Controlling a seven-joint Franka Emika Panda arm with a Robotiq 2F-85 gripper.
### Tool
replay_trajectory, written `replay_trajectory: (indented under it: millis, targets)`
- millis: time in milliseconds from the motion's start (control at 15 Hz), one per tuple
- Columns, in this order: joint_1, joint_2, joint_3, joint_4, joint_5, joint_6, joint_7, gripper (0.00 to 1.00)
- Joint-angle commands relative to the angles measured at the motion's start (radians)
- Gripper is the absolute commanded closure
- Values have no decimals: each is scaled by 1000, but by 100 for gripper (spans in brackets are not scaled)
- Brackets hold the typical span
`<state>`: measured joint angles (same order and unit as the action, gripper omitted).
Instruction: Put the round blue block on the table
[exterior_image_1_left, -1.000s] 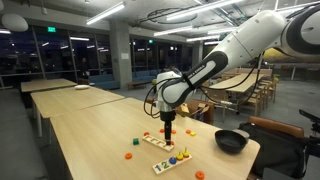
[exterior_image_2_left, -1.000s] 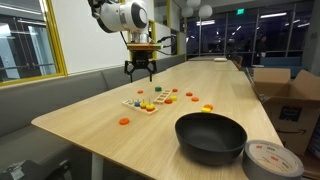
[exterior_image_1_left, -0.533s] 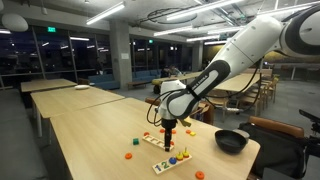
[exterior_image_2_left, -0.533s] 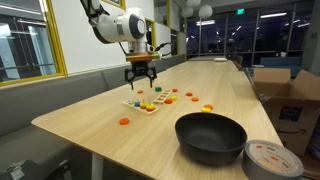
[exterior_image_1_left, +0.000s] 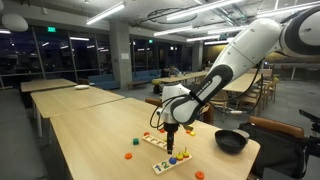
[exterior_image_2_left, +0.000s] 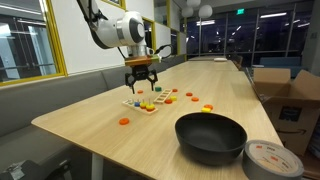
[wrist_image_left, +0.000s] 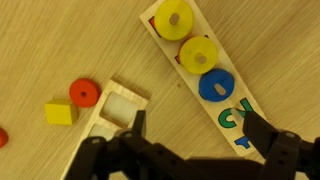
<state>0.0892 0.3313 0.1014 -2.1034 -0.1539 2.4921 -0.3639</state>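
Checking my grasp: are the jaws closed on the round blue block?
No, the round blue block sits on the puzzle board, untouched by the open jaws.

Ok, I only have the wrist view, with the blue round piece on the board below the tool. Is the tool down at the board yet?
Observer: Not yet; in an exterior view the tool hangs above the board with a gap under it.
Operator: What else is on the table?
Observer: A black bowl sits near the table's end, apart from the board.
Operator: Any loose pieces outside my view?
Observer: Several orange discs lie loose on the table, apart from the board.
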Motion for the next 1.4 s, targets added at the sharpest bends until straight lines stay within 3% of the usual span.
replay_trajectory:
  millis: [0, 1333]
  targets:
    - [8, -24, 8, -31, -35, 58, 22, 0]
    - [14, -10, 32, -167, -108, 212, -46, 0]
